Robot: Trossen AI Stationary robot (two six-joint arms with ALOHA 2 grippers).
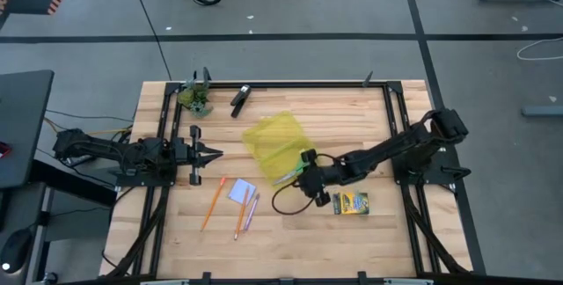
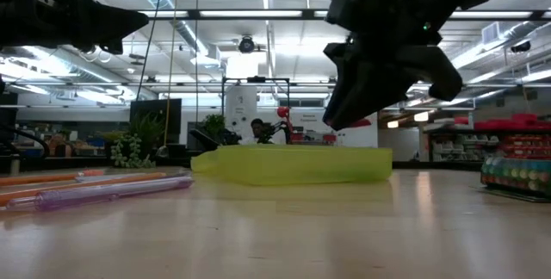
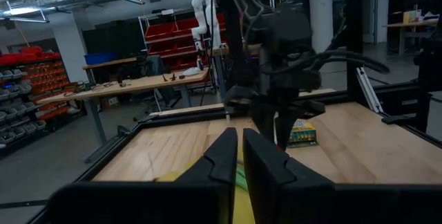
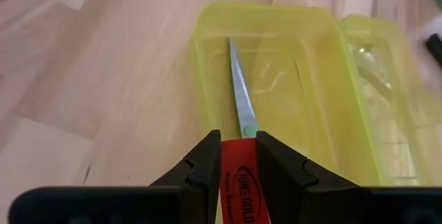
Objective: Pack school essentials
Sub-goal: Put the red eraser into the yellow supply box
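My right gripper [image 1: 306, 169] hangs over the near edge of the open translucent yellow case [image 1: 274, 140], shut on the red eraser above the green-handled scissors [image 4: 238, 86]. Their silver blades point ahead in the case's tray [image 4: 290, 79]. The yellow-green crayon box [image 1: 350, 202] lies flat to the gripper's near right. Orange and pink pencils [image 1: 239, 217] and the pale note pad [image 1: 241, 192] lie flat on the wood at the near left. My left gripper [image 1: 211, 153] waits at the table's left side, shut and touching nothing. The eraser is in my right gripper. My right gripper pinches the eraser between its two fingers above the scissors. The red lettered eraser [image 4: 238, 175] fills the gap there. The fingers slant down from the table's right, along the scissors. The blades jut forward, lying in the tray.
A black clip-like object [image 1: 239, 100] and a small green plant [image 1: 195, 98] stand at the far left. A black cable loop [image 1: 286, 201] lies near the right gripper. A black frame [image 1: 387, 87] borders the wooden table. Bare wood lies along the near edge.
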